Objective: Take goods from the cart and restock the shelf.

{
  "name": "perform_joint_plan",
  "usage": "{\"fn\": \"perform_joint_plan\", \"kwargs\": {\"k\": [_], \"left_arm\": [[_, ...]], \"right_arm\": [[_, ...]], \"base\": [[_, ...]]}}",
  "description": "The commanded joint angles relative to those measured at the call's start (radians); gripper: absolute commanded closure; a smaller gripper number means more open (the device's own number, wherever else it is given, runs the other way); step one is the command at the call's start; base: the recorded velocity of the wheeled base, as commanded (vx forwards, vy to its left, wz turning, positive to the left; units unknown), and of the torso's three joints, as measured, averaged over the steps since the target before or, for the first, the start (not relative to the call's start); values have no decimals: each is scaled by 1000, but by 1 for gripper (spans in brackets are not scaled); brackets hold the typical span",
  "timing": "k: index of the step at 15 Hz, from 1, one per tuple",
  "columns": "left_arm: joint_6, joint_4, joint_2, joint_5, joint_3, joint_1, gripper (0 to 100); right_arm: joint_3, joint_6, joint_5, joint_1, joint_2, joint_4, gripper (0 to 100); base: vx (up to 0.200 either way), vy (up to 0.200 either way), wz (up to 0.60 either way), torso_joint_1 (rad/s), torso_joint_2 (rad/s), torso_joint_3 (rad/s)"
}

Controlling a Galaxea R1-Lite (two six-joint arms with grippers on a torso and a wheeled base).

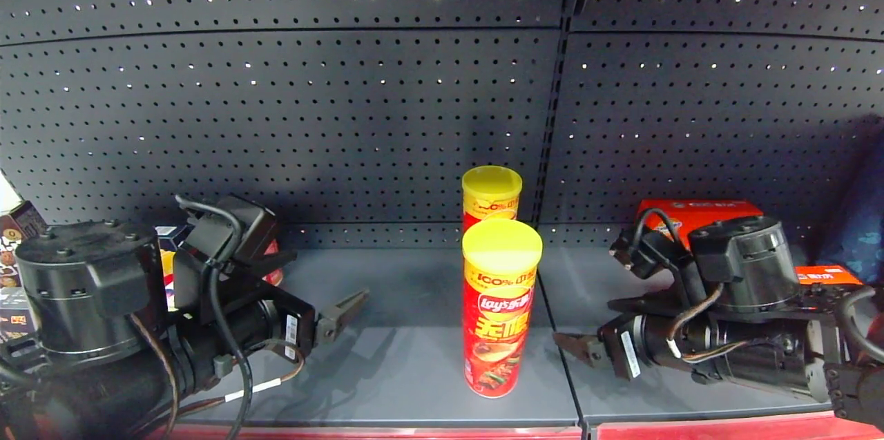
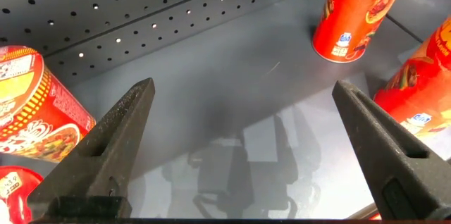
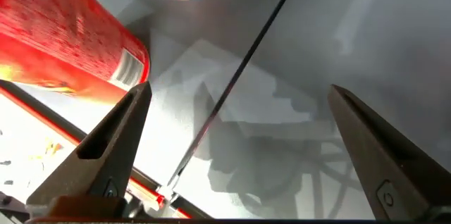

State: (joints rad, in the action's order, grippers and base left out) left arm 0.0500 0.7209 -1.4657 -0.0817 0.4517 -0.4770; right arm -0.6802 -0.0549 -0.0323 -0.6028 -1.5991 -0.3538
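Two red chip cans with yellow lids stand upright mid-shelf, the front can (image 1: pixel 499 309) just ahead of the back can (image 1: pixel 491 195). My left gripper (image 1: pixel 351 309) hovers low over the grey shelf (image 1: pixel 407 350), left of the front can, and is open with nothing in it. In the left wrist view the left gripper (image 2: pixel 243 90) frames bare shelf, with the cans' bases (image 2: pixel 350 20) (image 2: pixel 421 76) beyond one finger. My right gripper (image 1: pixel 568 343) sits right of the front can, open and holding nothing. The right wrist view shows the right gripper (image 3: pixel 239 94) beside one can (image 3: pixel 63 41).
Orange boxes (image 1: pixel 697 211) (image 1: pixel 827 275) lie behind the right arm. Red noodle cups (image 2: pixel 35 111) stand at the back left behind the left arm, with small boxes (image 1: pixel 21 220) at the far left. A pegboard wall (image 1: pixel 345 115) closes the back; a red strip (image 1: pixel 387 432) marks the shelf's front edge.
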Motion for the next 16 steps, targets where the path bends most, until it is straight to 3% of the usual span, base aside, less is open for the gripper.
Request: {"fn": "perform_joint_plan", "kwargs": {"k": [1,5,6,10,12,13,14,16], "left_arm": [[-2,0,7,-1,-5,14,0],[-4,-1,97,-6,-15,28,0],[-6,-1,128,-6,-24,55,0],[-4,-1,280,-4,-57,113,0],[-1,0,370,0,-87,170,0],[-1,-1,390,2,-88,192,0],[-1,-1,444,3,-91,258,0],[-4,-1,516,3,-114,316,0]], "right_arm": [[4,0,-1,6,50,-14,0],[8,1,-9,47,191,-14,0],[22,1,-9,70,239,-10,0],[83,4,-14,221,469,19,0],[142,6,-27,339,627,70,0],[159,6,-37,357,673,87,0],[208,6,-112,350,809,176,0],[249,21,-213,334,972,285,0]], "base": [[0,0,0,0,0,0],[0,0,0,0,0,0],[0,0,0,0,0,0],[0,0,0,0,0,0],[0,0,0,0,0,0],[0,0,0,0,0,0],[0,0,0,0,0,0],[0,0,0,0,0,0]]}}
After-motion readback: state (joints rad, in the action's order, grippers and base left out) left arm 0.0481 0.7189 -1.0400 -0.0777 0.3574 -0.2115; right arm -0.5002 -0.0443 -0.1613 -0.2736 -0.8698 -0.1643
